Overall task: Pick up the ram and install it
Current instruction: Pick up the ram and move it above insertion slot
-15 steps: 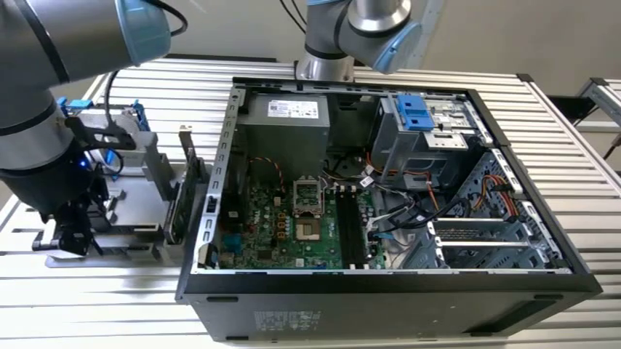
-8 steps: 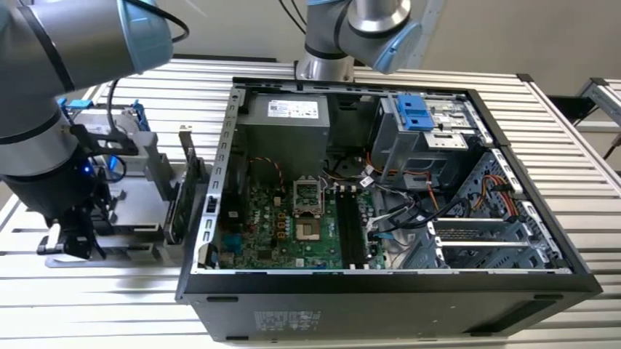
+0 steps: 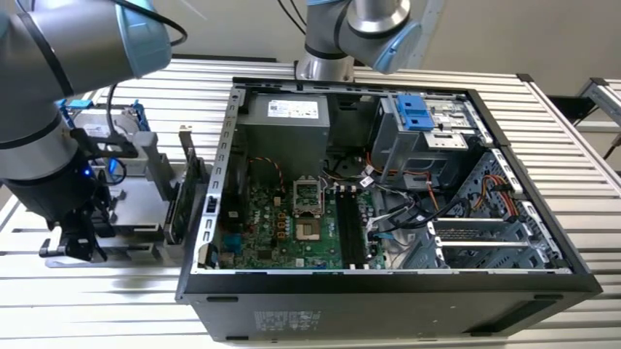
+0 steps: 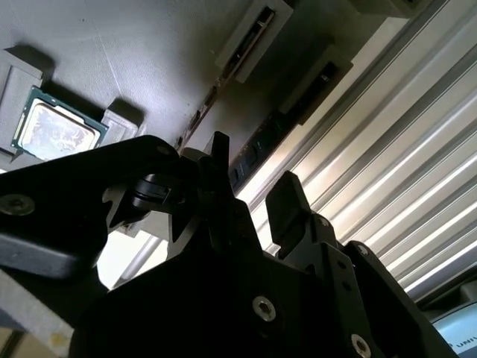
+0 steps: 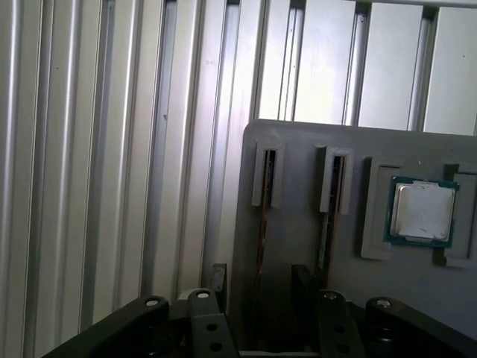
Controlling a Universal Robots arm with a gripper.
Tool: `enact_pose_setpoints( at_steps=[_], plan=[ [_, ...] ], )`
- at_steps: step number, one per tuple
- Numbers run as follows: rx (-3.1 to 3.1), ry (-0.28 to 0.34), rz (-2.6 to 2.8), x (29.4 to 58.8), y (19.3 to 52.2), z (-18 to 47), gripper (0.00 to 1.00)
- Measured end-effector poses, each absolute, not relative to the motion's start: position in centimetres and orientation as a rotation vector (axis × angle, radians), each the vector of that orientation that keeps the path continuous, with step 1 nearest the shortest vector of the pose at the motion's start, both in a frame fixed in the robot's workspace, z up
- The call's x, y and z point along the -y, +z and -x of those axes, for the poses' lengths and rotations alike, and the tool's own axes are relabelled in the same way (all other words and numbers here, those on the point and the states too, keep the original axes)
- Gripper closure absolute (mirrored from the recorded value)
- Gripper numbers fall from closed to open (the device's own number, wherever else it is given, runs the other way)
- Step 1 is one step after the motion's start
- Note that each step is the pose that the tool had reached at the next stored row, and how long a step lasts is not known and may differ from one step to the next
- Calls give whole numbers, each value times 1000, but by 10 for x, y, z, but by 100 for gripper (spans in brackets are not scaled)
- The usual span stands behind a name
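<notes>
Holds the hand (image 5: 259,283) wide, one black finger (image 5: 218,277) down each side of the ram (image 5: 261,250), with a sliver of gap on both sides and nothing clamped. Shows the ram standing on edge in a grey holder (image 5: 298,149), in the slot nearest the holder's rim, seen edge-on as a thin dark strip. Gives the same in the second wrist view: hand (image 4: 252,186) astride the dark strip of the ram (image 4: 252,155). Puts a second slot (image 5: 333,179) just beside the first, with something dark in it that cannot be made out. Farther along the holder, seats a square processor (image 5: 421,211) with a silver lid flat in its own pocket. Sets the holder on a table (image 5: 112,149) of ribbed aluminium slats. In the exterior view, places the hand (image 3: 75,246) low over the holder at the exterior view's left, well apart from the open computer case (image 3: 388,287) lying on its side on the same table, green motherboard (image 3: 276,218) facing up, long black slots (image 3: 350,225) running along its middle.
</notes>
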State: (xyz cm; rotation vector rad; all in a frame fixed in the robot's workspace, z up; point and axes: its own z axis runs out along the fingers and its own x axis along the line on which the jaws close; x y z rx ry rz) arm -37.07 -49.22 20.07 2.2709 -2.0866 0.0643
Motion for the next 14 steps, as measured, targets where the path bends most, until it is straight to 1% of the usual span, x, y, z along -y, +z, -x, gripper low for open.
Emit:
enact_pose_setpoints(
  at_steps=[14],
  plan=[
    [2087, 67, -2272, 492, 195, 372, 0]
  ],
)
